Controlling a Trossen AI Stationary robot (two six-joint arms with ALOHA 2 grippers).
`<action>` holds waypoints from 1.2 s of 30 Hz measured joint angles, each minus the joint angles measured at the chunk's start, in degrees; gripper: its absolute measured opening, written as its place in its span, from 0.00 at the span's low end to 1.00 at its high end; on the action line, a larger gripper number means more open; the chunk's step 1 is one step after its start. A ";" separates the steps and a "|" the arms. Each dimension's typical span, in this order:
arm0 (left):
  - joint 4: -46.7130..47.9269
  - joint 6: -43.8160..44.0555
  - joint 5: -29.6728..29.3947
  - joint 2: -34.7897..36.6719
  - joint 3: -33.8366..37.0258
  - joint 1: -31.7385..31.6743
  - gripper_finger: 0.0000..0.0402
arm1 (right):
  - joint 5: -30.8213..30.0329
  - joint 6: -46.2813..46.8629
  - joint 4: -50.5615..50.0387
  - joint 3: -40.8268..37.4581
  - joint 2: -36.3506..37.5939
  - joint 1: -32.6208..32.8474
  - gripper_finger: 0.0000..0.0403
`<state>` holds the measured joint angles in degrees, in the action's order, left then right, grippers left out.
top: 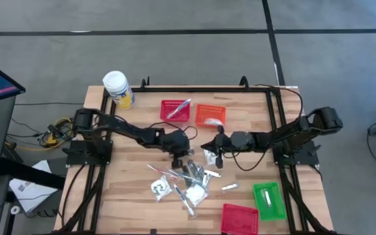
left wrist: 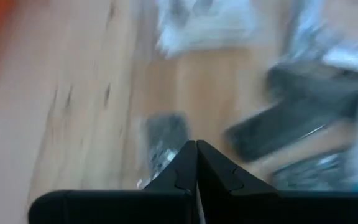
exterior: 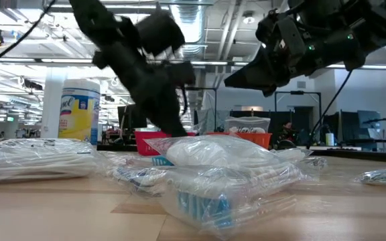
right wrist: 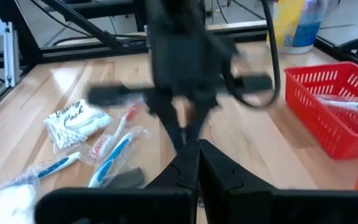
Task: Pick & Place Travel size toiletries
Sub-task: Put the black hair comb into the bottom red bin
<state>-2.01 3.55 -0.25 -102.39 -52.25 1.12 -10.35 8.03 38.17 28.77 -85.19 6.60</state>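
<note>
The travel size toiletries [top: 185, 183] lie in a loose heap on the wooden table's middle, toward the near edge: clear-wrapped packets, toothbrushes [right wrist: 114, 149] and a cotton-swab packet [right wrist: 73, 121]. My left gripper [top: 177, 156] hangs shut over the heap's far edge, pointing slantwise down, with nothing between its fingers [left wrist: 185, 165]. In the right wrist view it shows as my left gripper [right wrist: 182, 138], clear of the table. My right gripper [top: 206, 146] is shut too and held nearly level, just right of the left one, with nothing in it [right wrist: 197, 149].
A red basket [top: 175, 109] with a toothbrush in it and an orange basket [top: 209, 115] stand at the far middle. A white-lidded yellow jar [top: 118, 88] is at the far left. A green basket [top: 268, 199] and another red basket [top: 239, 219] sit at the near right.
</note>
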 joint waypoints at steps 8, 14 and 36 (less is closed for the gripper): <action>9.04 6.54 4.27 8.67 1.85 2.83 0.00 | 0.02 0.97 -1.19 0.00 0.00 -0.03 0.00; 14.50 13.61 7.73 8.76 6.28 1.67 0.00 | 0.02 1.49 -1.66 0.00 -0.11 -0.04 0.01; 5.19 15.31 7.68 5.74 11.89 -5.59 0.00 | 1.41 1.65 -5.17 2.36 -0.37 -1.29 0.56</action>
<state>3.18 18.86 7.43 -96.64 -40.36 -4.47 -8.94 9.69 32.99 31.14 -85.56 5.31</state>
